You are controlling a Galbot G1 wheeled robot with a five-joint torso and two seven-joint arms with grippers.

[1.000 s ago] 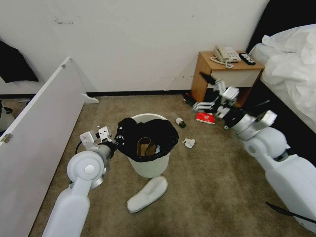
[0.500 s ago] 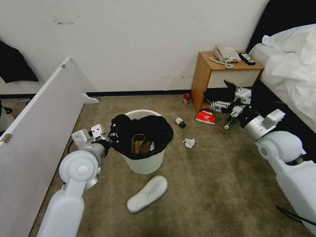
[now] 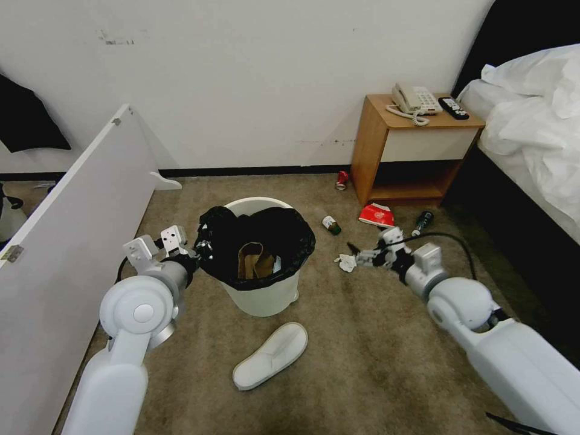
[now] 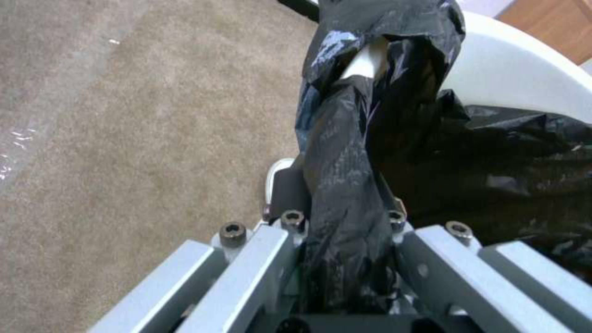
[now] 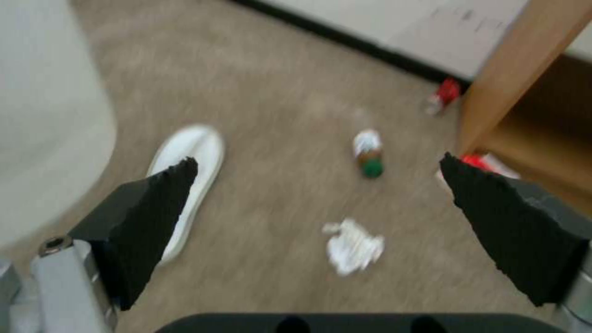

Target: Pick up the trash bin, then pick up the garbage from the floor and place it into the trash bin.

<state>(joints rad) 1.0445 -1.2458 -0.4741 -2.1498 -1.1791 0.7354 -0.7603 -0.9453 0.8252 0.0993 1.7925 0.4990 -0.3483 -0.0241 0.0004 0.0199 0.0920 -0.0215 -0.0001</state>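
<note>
**Right arm drops toward the tissue while the left hangs on to the bin**

Down comes my right gripper (image 3: 362, 257) from in front of the nightstand (image 3: 417, 145) toward the carpet, still well short of the crumpled white tissue (image 3: 347, 262), and the trash bin (image 3: 261, 296) has slid a touch toward the wall. In the right wrist view its jaws stand wide apart with nothing between them, the tissue (image 5: 353, 246) lying ahead on the floor. My left gripper (image 3: 202, 249) is clamped on the bin's left rim, black liner (image 4: 345, 185) bunched between its fingers; I judge that grip keeps the mouth within reach for drops. A brown paper bag (image 3: 252, 261) already sits inside. Room check from the bin: open carpet toward the tissue, a small bottle (image 3: 330, 225) beyond it, red packet (image 3: 377, 214) and red can (image 3: 342, 179) nearer the nightstand, one white slipper (image 3: 270, 355) on my side. A white panel (image 3: 72, 241) crowds my left arm.
</note>
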